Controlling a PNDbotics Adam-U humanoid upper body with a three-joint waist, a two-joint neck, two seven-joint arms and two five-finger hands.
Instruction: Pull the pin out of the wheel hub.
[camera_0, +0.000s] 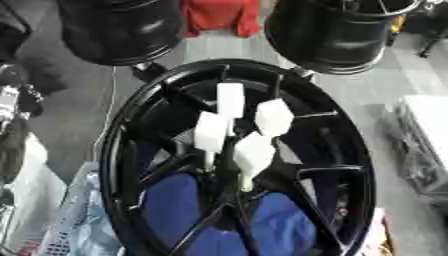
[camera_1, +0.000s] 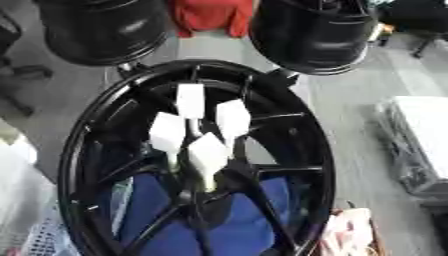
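I see a grey floor (camera_0: 219, 50) carrying everything here. The black wheel hub (camera_0: 350, 150) stands over it in the middle, with blue cloth (camera_0: 280, 225) showing through its spokes. Two more black wheels (camera_0: 118, 30) sit on the floor beyond it, and something red (camera_0: 219, 15) lies between them.

I'm looking at a workshop or garage; a black spoked wheel (camera_0: 236, 165) fills my view; two more black rims (camera_0: 118, 30) stand behind on grey concrete floor (camera_0: 79, 120).
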